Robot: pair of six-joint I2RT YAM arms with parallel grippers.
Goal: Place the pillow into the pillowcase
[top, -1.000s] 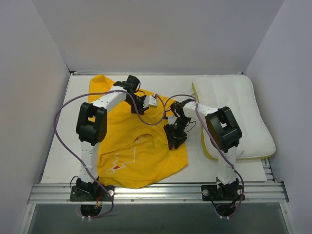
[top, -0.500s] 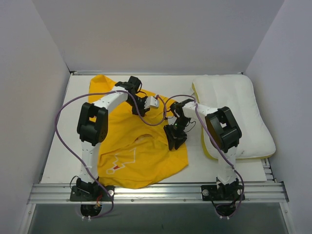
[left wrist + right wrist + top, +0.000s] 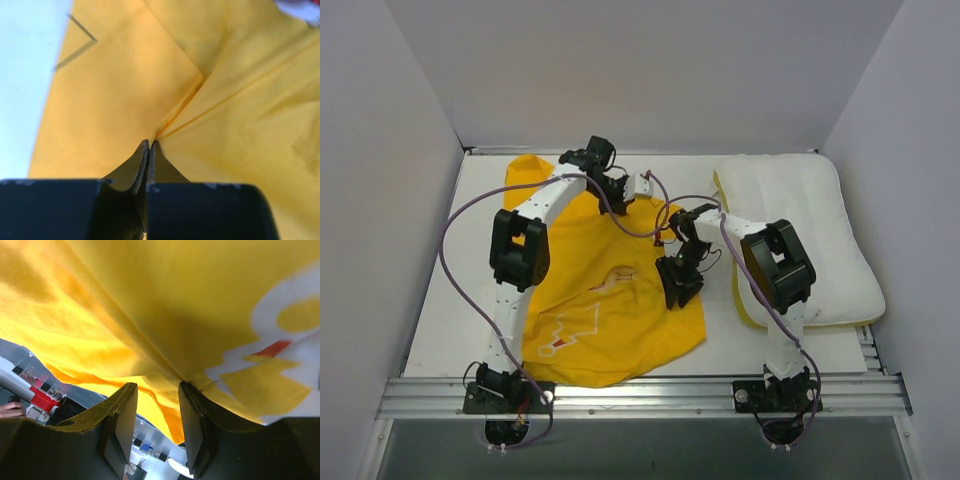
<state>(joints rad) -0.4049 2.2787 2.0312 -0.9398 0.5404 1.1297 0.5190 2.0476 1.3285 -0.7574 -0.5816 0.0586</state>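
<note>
Pillow: soft white rectangular cushion with a yellow edge stripe (image 3: 810,240); lies along the right edge of the white worktop (image 3: 435,300), up into its far right corner; wholly outside the case
Pillow axis: long side runs from near edge to far edge
Pillowcase: large bright yellow fabric case (image 3: 610,320); rumpled across the worktop's left and middle; printed lines show toward the near edge; its right side is just beside the pillow
Left gripper (image 3: 149,145): jaws together, pinching a fold of the yellow cloth toward the far edge
Right gripper (image 3: 157,387): jaws partly apart; cloth lies under them; no clamp shows
Deciding relation: the pillow lies to the right of both grippers; the right arm is nearer
Step, judged: working the case's mouth open; insertion not begun
</note>
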